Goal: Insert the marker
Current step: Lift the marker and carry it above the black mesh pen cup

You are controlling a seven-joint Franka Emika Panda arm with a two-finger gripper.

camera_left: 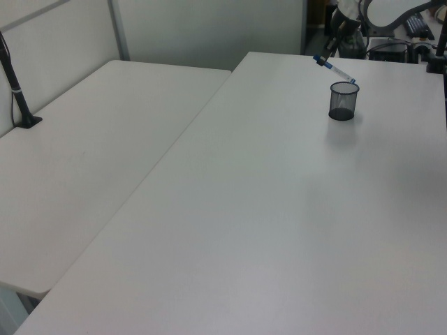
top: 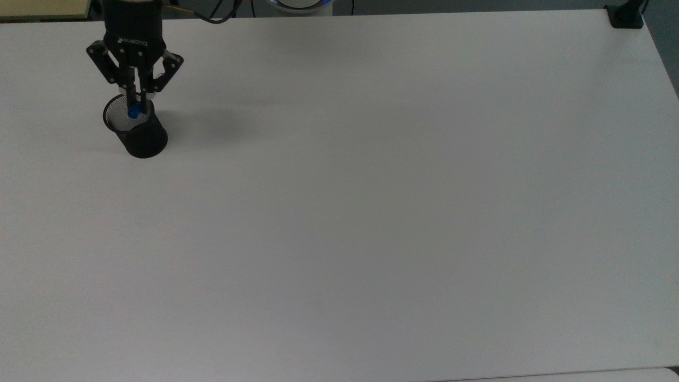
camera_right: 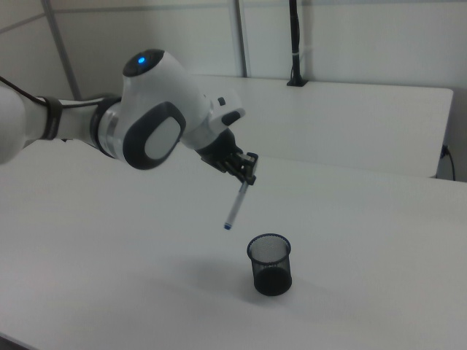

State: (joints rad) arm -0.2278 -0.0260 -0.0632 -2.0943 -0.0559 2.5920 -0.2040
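My gripper (top: pixel 136 103) is shut on the marker (top: pixel 133 112), a slim white pen with blue ends. It grips the pen near the upper blue end. The marker (camera_right: pixel 236 208) hangs tilted below the gripper (camera_right: pixel 246 179), in the air above the table. The black mesh cup (top: pixel 143 140) stands upright at the top view's far left. In the top view the marker's upper blue end lies over the cup's opening. In the right view the lower end hangs above and left of the cup (camera_right: pixel 271 270). In the left view the marker (camera_left: pixel 337 70) slants down to just above the cup (camera_left: pixel 343 105).
The white table (top: pixel 371 212) stretches wide to the top view's right and front. A black clamp (top: pixel 626 16) sits at its far right corner. A second table (camera_left: pixel 84 153) with a black post (camera_left: pixel 17 91) adjoins in the left view.
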